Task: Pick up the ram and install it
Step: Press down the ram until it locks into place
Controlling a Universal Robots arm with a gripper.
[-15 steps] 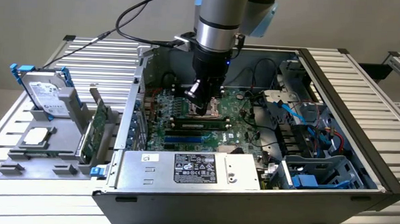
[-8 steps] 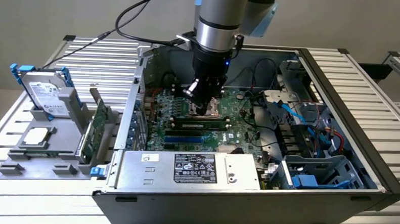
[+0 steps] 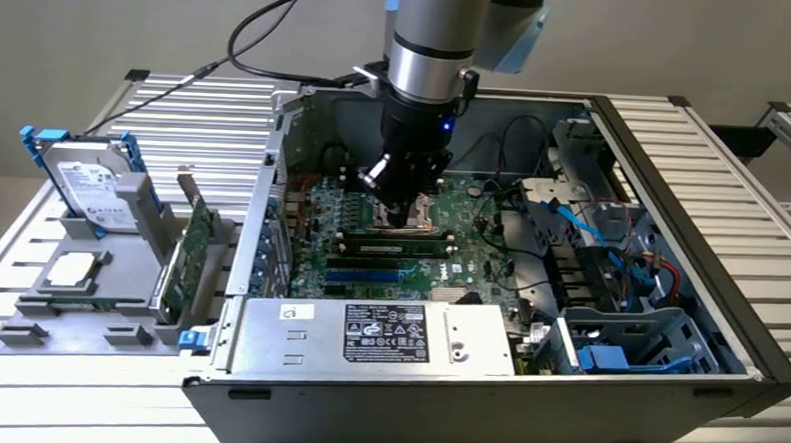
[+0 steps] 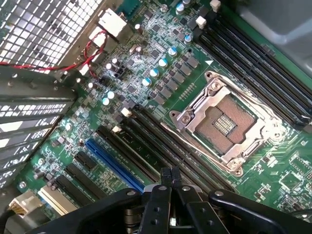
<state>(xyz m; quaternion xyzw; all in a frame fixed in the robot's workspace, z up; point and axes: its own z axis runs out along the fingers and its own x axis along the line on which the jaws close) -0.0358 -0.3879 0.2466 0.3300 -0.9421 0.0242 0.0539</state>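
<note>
1. In the exterior view we saw the arm reaching down into the open computer case (image 3: 665, 173) on the slatted counter (image 3: 754, 257); the gripper (image 3: 399, 207) hung just above the motherboard (image 3: 469, 240), over the processor socket; the ram (image 3: 397, 249), a narrow green stick, lay seated in a memory slot just in front of the jaws, apart from them; the power supply (image 3: 377, 336) filled the near corner; on the exterior view's left a grey holder (image 3: 99, 299) carried a hard drive (image 3: 88, 183) and a wider green card (image 3: 187, 252).
2. In the wrist view we found the jaws pressed together, gripping nothing, fingertips (image 4: 175, 187) above the black memory slots (image 4: 161, 146); the bare processor socket (image 4: 229, 122) sat beside them; a blue slot (image 4: 114, 163) ran close by.
</note>
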